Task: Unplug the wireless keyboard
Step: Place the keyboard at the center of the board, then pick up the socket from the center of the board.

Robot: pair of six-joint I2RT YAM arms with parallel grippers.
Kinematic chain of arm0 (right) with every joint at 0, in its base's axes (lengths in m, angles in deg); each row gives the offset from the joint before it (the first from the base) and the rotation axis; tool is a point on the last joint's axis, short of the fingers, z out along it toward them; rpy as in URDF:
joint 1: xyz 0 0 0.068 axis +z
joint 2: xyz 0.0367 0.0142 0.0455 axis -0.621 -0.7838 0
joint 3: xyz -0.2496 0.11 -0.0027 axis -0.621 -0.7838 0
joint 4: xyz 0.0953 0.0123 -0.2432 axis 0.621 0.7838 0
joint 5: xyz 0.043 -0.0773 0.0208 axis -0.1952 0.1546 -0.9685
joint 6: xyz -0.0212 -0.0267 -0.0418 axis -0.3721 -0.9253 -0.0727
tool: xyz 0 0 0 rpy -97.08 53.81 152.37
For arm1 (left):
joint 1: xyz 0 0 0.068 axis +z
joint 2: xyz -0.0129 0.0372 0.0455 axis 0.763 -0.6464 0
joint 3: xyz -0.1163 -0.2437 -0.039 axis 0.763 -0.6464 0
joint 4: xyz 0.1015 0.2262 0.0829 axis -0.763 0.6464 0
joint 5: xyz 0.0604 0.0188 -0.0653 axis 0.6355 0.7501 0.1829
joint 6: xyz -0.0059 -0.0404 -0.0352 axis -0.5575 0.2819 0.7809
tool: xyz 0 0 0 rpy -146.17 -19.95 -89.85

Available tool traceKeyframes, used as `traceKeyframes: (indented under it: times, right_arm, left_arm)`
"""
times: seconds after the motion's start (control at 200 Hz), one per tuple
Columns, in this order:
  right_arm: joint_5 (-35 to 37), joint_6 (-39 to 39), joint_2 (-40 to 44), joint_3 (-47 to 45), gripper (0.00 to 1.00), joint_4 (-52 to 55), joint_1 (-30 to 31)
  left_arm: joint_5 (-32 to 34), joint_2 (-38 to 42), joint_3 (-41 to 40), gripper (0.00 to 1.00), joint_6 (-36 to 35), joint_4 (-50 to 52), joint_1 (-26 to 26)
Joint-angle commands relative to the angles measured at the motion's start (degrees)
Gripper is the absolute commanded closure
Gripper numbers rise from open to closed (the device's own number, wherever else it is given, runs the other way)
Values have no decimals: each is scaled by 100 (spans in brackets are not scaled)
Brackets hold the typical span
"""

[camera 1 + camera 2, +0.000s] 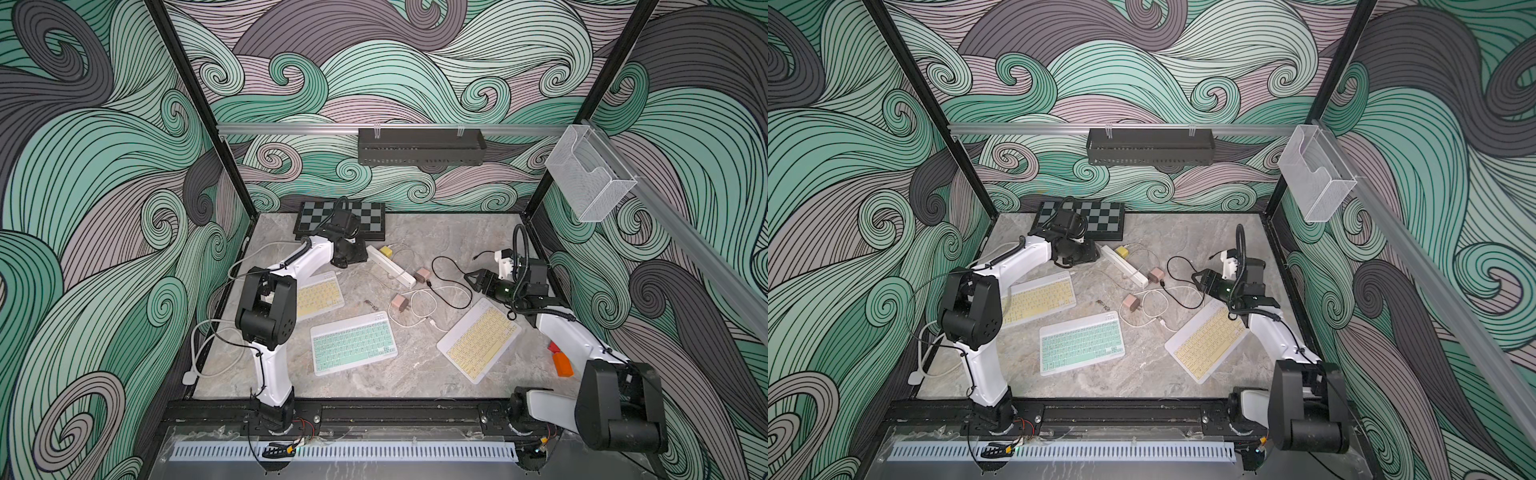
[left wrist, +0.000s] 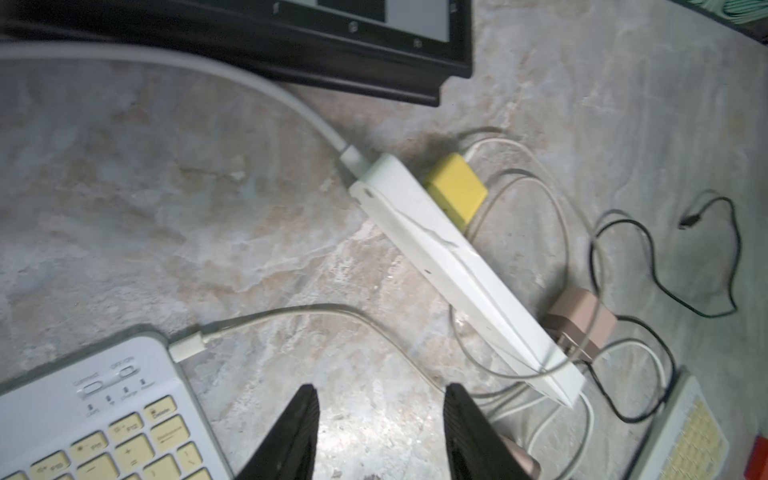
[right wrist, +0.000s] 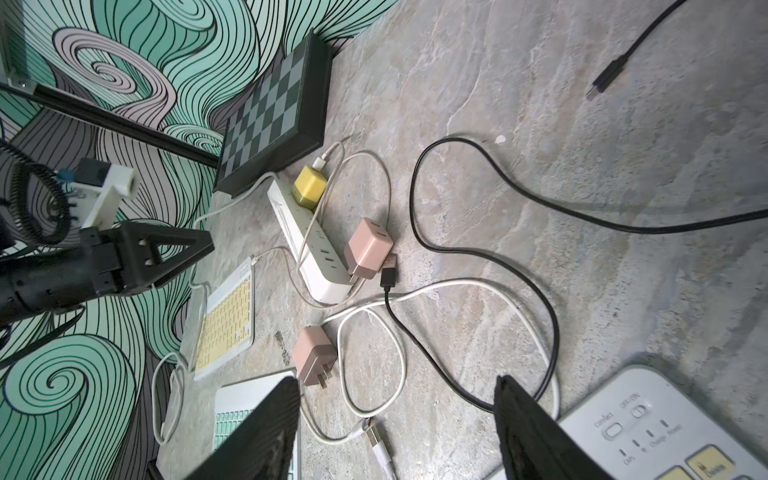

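Clearly, the step in hand concerned the plug [image 2: 187, 347] seated in the back corner of the left keyboard [image 1: 320, 297]. That keyboard lay left of centre in both top views, partly hidden by the left arm. To do it well, the left gripper [image 2: 380, 388] probably needed to shift toward that corner and turn so its pads met the plug's body rather than the thin cable [image 2: 316, 309]. The pull should then run straight out of the port, flat along the table. The keyboard looked light and might slide with the pull, so a slow draw seemed wise.

The left arm rose from the lower left of the frame with its elbow high. Its forearm reached toward the chessboard [image 1: 340, 220] at upper centre, and the wrist bent down over the bare table between keyboard and strip [image 1: 390, 266]. Its jaws stood apart and empty, the plug just off to one side of them.

At centre, the green keyboard [image 1: 353, 343] carried no cable.

Right of centre, the right gripper [image 3: 395, 380] hung over the upper corner of the right keyboard [image 1: 478, 338]. Its jaws were spread wide and held nothing, facing the loose cables. That arm came up from the lower right corner, its forearm slanting inward.
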Motion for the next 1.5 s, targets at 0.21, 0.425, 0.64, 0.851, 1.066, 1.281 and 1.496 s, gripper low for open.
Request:
traceKeyframes:
  times: [0.21,0.425,0.64,0.851,1.066,1.281,1.496]
  right_arm:
    - [116,-439,-327,217,27,-419,833]
    - [243,-426,-170,156,27,-469,912]
    - [178,-366,-169,141,27,-502,923]
    - [200,-366,-126,121,27,-471,921]
    - [243,-368,-82,104,27,-461,921]
    - [230,-365,-96,103,26,-454,925]
    - [229,-358,-103,96,26,-434,921]
  left_arm:
    - [265,-602,755,44,993,-56,18]
    - [479,-1152,1278,43,1754,79,-51]
    - [557,-1563,1721,36,2071,68,-168]
    - [538,-2076,2301,35,2254,354,-265]
    - [643,-2246,2292,33,2641,198,-289]
    - [674,-2475,2554,32,2759,210,-289]
    - [765,-2623,2640,33,3145,124,-291]
